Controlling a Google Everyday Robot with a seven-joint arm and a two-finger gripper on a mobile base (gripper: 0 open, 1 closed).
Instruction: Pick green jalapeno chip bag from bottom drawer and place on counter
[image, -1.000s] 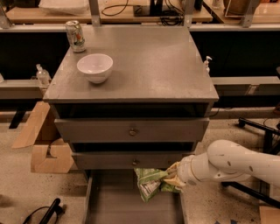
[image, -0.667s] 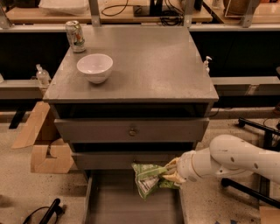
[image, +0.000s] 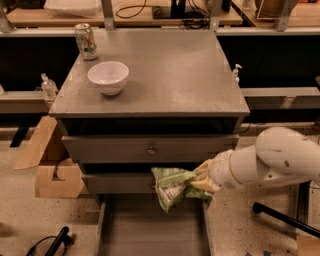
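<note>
The green jalapeno chip bag (image: 171, 186) hangs crumpled in the air above the open bottom drawer (image: 150, 230), in front of the middle drawer's face. My gripper (image: 199, 181) is shut on the bag's right side, at the end of the white arm that reaches in from the right. The drawer tray below is pulled out and shows a bare grey floor. The counter (image: 170, 75) is the grey cabinet top above and behind the bag.
A white bowl (image: 108, 77) and a green-and-white soda can (image: 86, 41) stand on the counter's left side. Cardboard pieces (image: 50, 165) lean at the cabinet's left. A black object (image: 52, 242) lies on the floor at bottom left. A wooden bench with cables runs behind.
The gripper has lifted the bag a little higher, from over the drawer to in front of the middle drawer's face.
</note>
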